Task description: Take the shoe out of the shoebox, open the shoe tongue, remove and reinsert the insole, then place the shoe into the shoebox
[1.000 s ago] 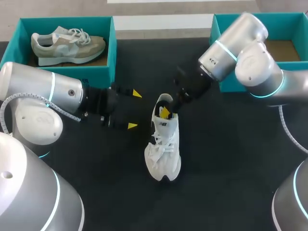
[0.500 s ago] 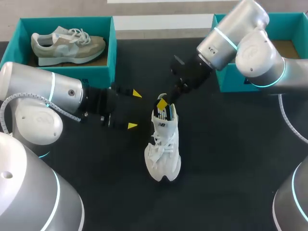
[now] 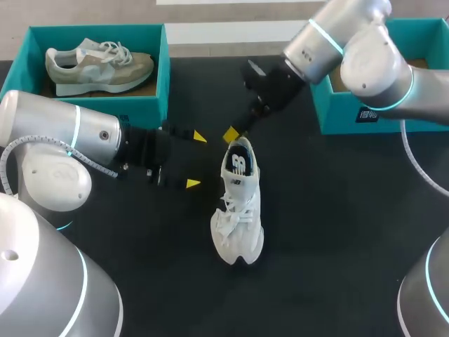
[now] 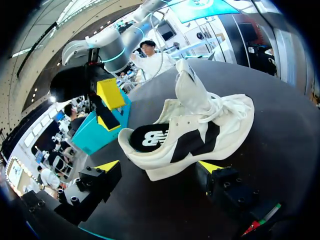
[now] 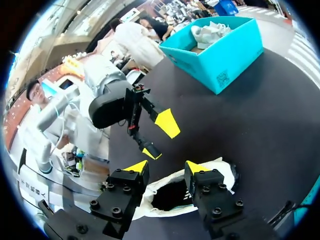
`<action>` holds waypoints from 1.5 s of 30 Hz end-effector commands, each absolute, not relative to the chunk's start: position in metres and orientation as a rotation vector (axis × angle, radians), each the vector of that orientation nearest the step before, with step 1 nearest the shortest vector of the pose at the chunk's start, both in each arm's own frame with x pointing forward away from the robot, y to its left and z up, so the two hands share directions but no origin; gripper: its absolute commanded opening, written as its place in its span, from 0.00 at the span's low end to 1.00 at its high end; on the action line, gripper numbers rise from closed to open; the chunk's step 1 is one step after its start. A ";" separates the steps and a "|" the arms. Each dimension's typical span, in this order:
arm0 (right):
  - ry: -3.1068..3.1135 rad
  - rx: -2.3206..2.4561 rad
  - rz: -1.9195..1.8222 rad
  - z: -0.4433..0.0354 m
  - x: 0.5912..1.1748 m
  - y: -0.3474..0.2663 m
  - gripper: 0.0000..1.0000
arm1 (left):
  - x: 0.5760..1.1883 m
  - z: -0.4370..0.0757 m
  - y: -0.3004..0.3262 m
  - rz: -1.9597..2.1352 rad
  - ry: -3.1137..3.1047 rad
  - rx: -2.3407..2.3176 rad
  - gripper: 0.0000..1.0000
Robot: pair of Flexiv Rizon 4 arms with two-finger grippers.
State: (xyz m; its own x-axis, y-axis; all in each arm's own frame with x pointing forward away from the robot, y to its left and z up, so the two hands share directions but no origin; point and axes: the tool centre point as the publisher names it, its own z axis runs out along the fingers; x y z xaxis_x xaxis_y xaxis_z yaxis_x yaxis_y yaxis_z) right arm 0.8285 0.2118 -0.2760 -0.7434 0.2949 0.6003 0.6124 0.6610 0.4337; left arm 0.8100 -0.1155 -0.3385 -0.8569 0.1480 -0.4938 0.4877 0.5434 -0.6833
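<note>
Shoebox [image 3: 144,109] left: grey shoe [image 3: 98,64] inside | white shoe [image 3: 238,210]: on table [image 3: 337,232]

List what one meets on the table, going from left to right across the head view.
left box, with a grey shoe in it → left gripper → white shoe → right box
</note>
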 end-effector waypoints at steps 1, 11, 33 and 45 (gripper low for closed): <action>-2.420 -0.689 -0.887 -0.259 0.835 0.215 0.47 | 0.809 -0.338 -0.115 -1.233 2.405 0.520 1.00; -2.378 -0.843 -1.065 -0.244 0.828 0.176 0.42 | 0.809 -0.338 -0.115 -1.233 2.405 0.520 1.00; -2.444 -1.151 -0.889 -0.251 0.824 0.172 0.00 | 0.820 -0.265 -0.043 -1.234 2.460 0.890 1.00; -2.501 -1.639 -0.714 -0.288 0.833 0.182 0.00 | 0.826 -0.239 -0.010 -1.146 2.440 0.895 1.00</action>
State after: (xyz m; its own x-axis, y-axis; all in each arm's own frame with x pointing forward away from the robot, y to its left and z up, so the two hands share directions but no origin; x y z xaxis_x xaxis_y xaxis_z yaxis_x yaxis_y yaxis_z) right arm 0.8338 0.1633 -0.2698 -0.5808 0.6640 0.4710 0.8130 0.4427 0.3783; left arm 0.8338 -0.0182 -0.2446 -0.7622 0.4155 -0.4964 0.6473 0.4844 -0.5885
